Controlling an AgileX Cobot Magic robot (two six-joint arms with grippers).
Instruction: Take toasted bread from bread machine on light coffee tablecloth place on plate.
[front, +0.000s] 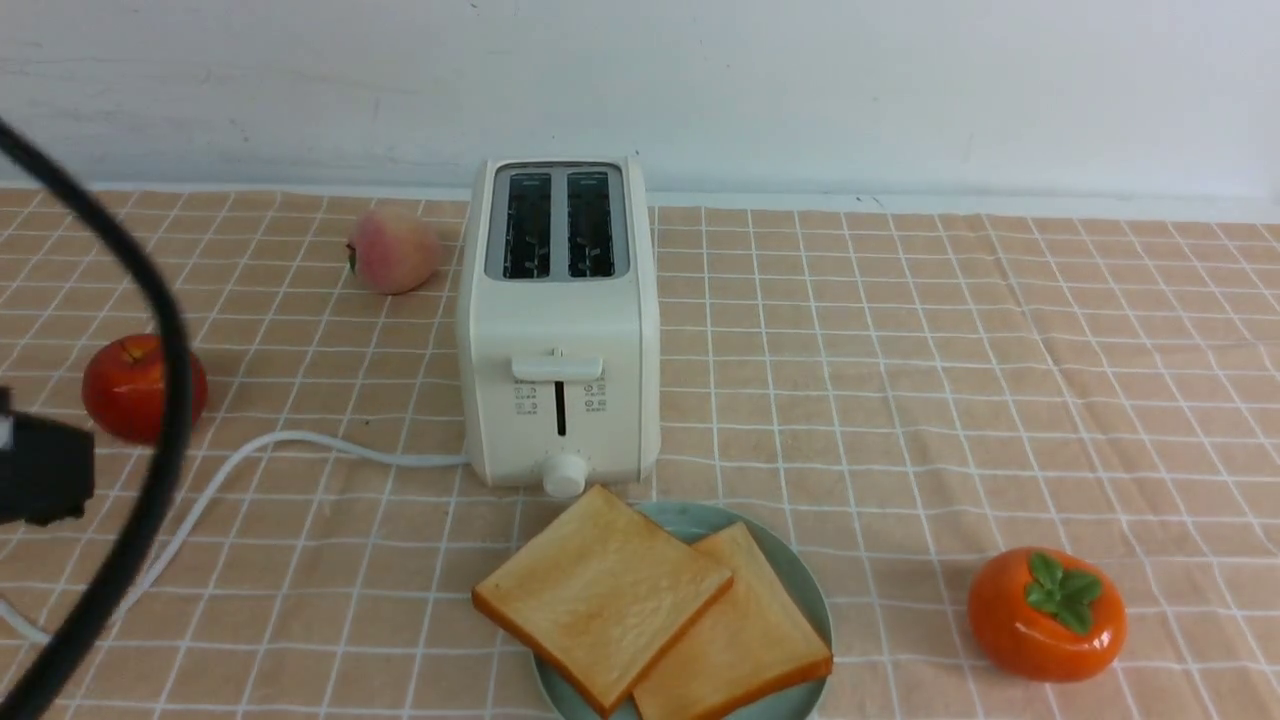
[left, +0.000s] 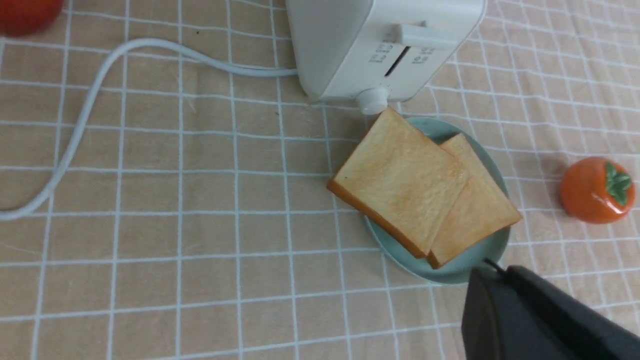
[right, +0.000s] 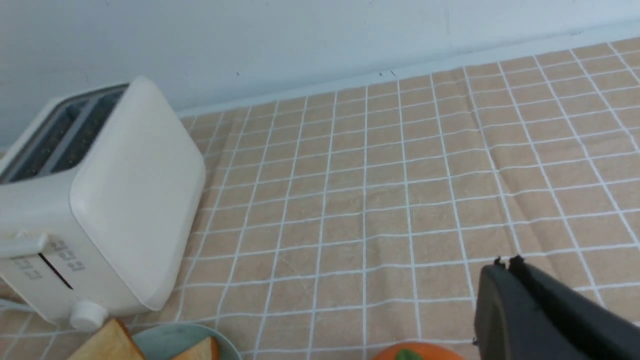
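Two slices of toasted bread lie overlapped on the mint-green plate (front: 795, 575) in front of the bread machine (front: 558, 320); the left slice (front: 600, 590) rests partly on the right slice (front: 745, 635) and hangs over the plate's left rim. Both slots of the bread machine show empty. Everything sits on the light coffee tablecloth (front: 900, 380). My left gripper (left: 492, 272) is shut and empty, hovering well to the left of the plate. My right gripper (right: 502, 265) is shut and empty too, above cloth away from the bread machine (right: 100, 200). Only my left gripper's fingers show in the front view.
A red apple (front: 135, 385) and a peach (front: 393, 250) lie left of the bread machine, whose white cord (front: 250, 455) trails off to the left. An orange persimmon (front: 1045, 612) sits right of the plate. A black cable (front: 150, 400) of the left arm crosses the left foreground.
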